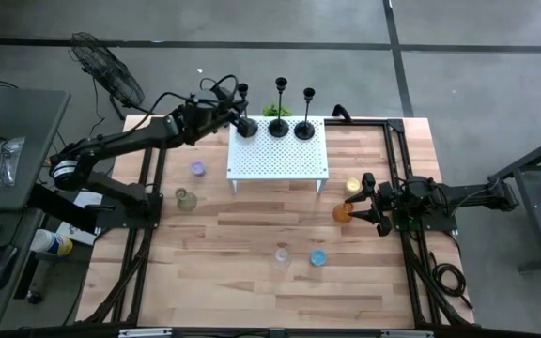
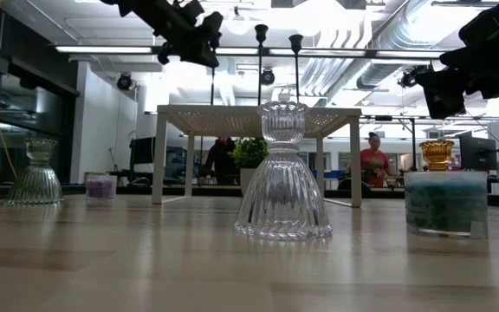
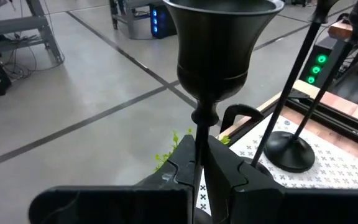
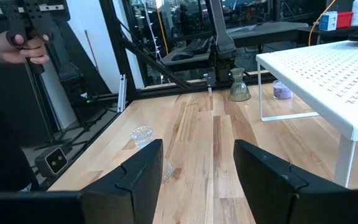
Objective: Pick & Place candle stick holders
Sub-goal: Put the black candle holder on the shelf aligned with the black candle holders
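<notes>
Three tall black candlesticks stand at the far edge of a white perforated shelf (image 1: 278, 164): one at the left corner (image 1: 245, 120), one in the middle (image 1: 279, 117) and one on the right (image 1: 305, 122). My left gripper (image 1: 225, 106) is shut on the left one, high up; its own view shows the candlestick's cup (image 3: 219, 43). My right gripper (image 1: 364, 200) is open and empty, well above the table's right side, beside an orange cup (image 1: 343, 212) and a yellow cup (image 1: 353, 186). A purple cup (image 1: 197, 169), a blue cup (image 1: 318, 257) and two clear glass holders (image 1: 185, 199) (image 1: 282, 253) stand on the table. My left gripper pinches the left candlestick's thin stem (image 3: 199, 134) just below its cup, between the two fingers (image 3: 182, 165). The fingers come from the table's left, nearly level, and lie across the stem. The candlestick is upright, its base (image 1: 247, 128) at the shelf's far left corner; whether the base rests there I cannot tell.
The other two candlesticks stand close to the held one; both their stems and bases show, one base partly hidden, in the left wrist view. A black frame rail (image 1: 397, 160) runs along the table's right side. A person's hand (image 4: 17, 43) shows beyond the table.
</notes>
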`<state>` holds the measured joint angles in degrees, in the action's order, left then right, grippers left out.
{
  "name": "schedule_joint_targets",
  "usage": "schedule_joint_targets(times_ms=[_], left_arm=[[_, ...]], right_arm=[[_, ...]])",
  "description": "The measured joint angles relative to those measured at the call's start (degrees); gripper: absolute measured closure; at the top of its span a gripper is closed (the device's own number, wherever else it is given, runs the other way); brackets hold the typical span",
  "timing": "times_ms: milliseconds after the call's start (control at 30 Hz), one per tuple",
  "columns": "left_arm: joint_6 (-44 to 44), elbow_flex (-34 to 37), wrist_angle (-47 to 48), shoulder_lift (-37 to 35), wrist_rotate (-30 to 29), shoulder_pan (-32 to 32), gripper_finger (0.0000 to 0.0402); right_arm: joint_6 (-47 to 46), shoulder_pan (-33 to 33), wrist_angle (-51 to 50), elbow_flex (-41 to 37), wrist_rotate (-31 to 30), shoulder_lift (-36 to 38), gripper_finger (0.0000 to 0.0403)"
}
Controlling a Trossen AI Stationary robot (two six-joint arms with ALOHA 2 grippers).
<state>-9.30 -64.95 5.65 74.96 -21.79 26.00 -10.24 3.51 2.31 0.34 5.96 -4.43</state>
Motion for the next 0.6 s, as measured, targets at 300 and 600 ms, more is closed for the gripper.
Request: schedule_joint_targets(times_ms=[300,600], left_arm=[[-1.02,-0.02,0.18,1.31,-0.48,-0.13,0.0396],[-1.46,-0.04,0.52,1.48,0.21,-0.13,0.0396]], right_arm=[[-0.01,0.0,0.0,0.0,0.0,-0.01,0.0212],[0.0,-0.01,0.0,-0.01,0.0,-0.01,0.0212]])
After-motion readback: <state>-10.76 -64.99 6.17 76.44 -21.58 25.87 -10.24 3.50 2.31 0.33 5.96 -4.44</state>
